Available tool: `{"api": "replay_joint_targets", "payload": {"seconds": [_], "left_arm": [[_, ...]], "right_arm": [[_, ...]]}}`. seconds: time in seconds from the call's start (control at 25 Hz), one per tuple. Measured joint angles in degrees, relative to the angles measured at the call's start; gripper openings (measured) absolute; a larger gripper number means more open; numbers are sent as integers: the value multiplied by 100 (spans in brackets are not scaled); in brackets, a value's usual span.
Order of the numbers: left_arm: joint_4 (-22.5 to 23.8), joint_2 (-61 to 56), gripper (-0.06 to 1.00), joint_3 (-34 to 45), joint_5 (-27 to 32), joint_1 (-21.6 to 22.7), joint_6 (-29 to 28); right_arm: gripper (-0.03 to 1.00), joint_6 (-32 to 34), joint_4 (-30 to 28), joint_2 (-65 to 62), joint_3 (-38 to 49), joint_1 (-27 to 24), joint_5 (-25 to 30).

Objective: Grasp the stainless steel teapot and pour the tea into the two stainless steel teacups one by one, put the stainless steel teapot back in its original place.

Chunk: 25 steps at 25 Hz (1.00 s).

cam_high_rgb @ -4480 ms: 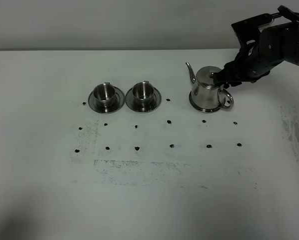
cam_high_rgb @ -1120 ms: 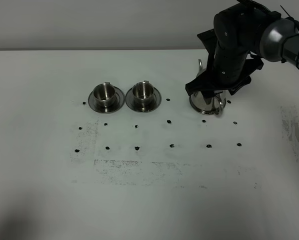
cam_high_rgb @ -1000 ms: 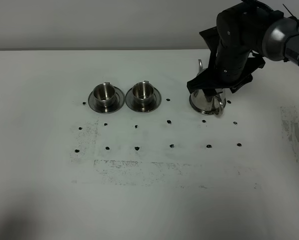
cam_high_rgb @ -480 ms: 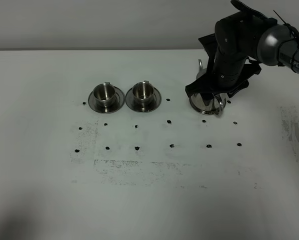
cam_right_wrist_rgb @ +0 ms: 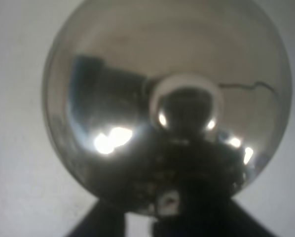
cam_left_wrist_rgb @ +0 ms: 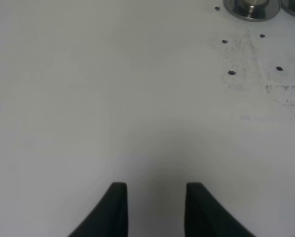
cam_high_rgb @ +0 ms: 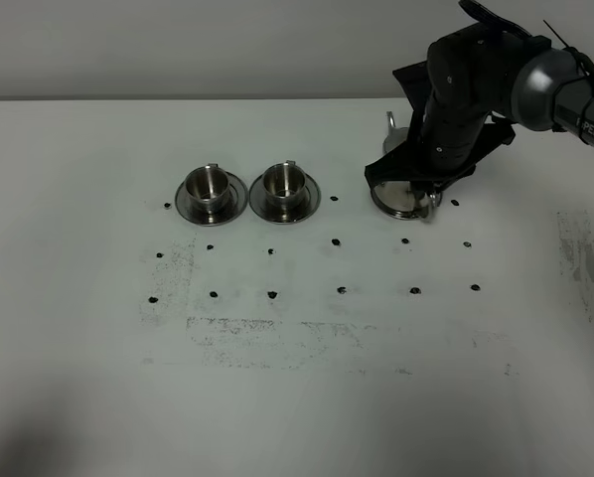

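The stainless steel teapot (cam_high_rgb: pixel 394 195) stands at the right of the exterior view, mostly hidden under my right arm. Only its lower body, spout tip (cam_high_rgb: pixel 389 121) and loop handle (cam_high_rgb: pixel 431 207) show. My right gripper (cam_high_rgb: pixel 425 185) is down over it. In the right wrist view the domed lid and knob (cam_right_wrist_rgb: pixel 186 102) fill the picture, and the gripper (cam_right_wrist_rgb: pixel 162 219) is closing at the handle side. The rim of the round disc under the pot shows. The two teacups (cam_high_rgb: pixel 207 187) (cam_high_rgb: pixel 284 184) stand on saucers at the left, and no tea shows. My left gripper (cam_left_wrist_rgb: pixel 156 200) is open over bare table.
Rows of small black dots (cam_high_rgb: pixel 341 290) mark the white table in front of the cups and pot. A smudged grey patch (cam_high_rgb: pixel 277 333) lies nearer the front. Parts of both cups' saucers show in the left wrist view.
My right arm moved a little left over the teapot. In the last half second the pot, its spout and its handle shifted slightly left with the gripper.
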Motion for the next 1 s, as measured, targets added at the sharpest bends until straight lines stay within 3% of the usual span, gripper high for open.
{"api": "replay_joint_targets", "payload": {"seconds": [0.48, 0.8, 1.0], "left_arm": [[0, 0, 28, 0, -5, 0, 0], [0, 0, 28, 0, -5, 0, 0], [0, 0, 28, 0, -5, 0, 0]], "right_arm": [[22, -452, 300, -28, 0, -16, -168], [22, -560, 293, -782, 6, -11, -121], [22, -997, 306, -863, 0, 98, -23]]}}
